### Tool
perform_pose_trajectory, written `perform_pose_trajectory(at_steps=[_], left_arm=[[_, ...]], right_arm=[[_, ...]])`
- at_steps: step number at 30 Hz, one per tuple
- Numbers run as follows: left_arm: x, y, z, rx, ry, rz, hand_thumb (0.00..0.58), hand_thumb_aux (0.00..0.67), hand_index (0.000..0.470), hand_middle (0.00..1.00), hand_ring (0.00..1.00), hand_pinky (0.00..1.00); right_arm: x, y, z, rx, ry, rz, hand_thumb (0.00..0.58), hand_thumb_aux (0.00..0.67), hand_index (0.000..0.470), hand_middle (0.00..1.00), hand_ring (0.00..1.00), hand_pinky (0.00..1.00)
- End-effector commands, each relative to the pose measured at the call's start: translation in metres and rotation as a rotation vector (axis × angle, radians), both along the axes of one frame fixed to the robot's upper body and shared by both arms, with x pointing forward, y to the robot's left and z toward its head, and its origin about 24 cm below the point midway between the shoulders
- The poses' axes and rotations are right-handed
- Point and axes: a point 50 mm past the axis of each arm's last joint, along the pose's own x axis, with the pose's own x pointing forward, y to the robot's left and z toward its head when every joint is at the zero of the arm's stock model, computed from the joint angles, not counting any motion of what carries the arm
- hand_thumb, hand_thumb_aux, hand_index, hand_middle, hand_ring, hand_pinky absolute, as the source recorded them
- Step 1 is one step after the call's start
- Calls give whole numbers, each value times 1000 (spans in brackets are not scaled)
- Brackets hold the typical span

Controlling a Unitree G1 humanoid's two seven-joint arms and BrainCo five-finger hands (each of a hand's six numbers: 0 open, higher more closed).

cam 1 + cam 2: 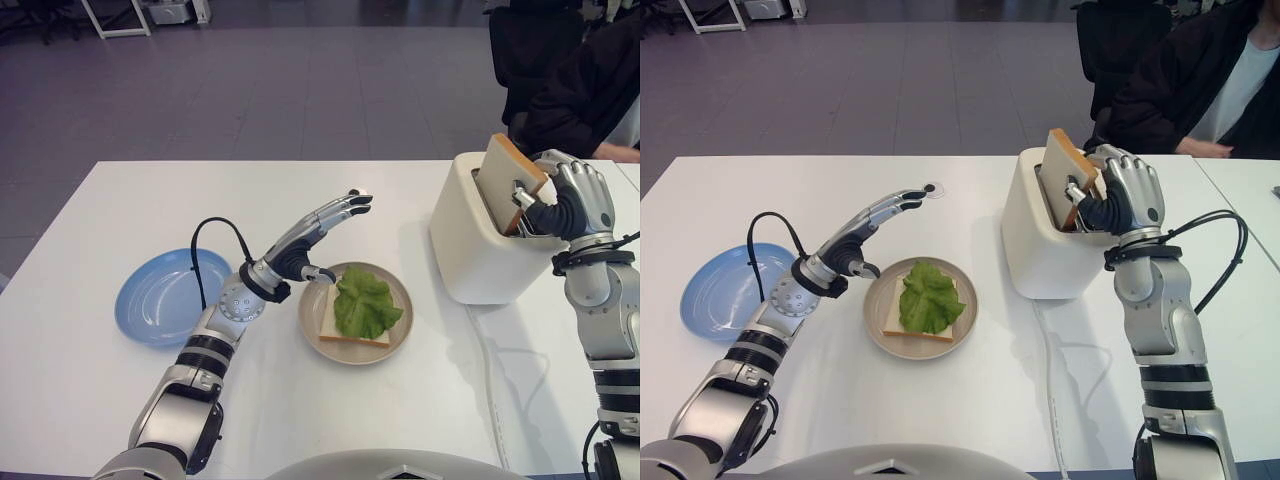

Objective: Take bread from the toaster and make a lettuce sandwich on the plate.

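A white toaster (480, 250) stands at the right of the table. A slice of bread (508, 177) sticks up out of its slot, tilted, and my right hand (570, 200) is closing on it from the right. On the beige plate (385, 348) in the middle lies another bread slice (330, 325) with a green lettuce leaf (364, 303) on top. My left hand (318, 228) hovers just left of and above that plate, fingers stretched out flat, holding nothing.
A blue plate (160, 295) lies at the left of the white table (80, 380). The toaster's white cord (490, 390) runs toward the front edge. A black cable (205, 250) loops off my left wrist. A person in dark clothes sits behind the table's right end.
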Motion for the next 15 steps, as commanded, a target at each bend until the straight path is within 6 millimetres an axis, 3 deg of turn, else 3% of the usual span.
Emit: perform_pose_trajectory(at_steps=[1, 11, 15], left_arm=[[1, 6, 3, 2, -7, 18, 0, 0, 0, 0, 0, 0], [4, 19, 9, -42, -21, 67, 0, 0, 0, 0, 0, 0], [4, 27, 14, -79, -27, 86, 0, 0, 0, 0, 0, 0]], right_arm=[[-2, 0, 18, 63, -105, 23, 580, 670, 470, 1000, 1000, 1000], [-6, -1, 35, 210, -208, 87, 580, 670, 470, 1000, 1000, 1000], [-10, 8, 39, 284, -205, 184, 580, 670, 470, 1000, 1000, 1000]])
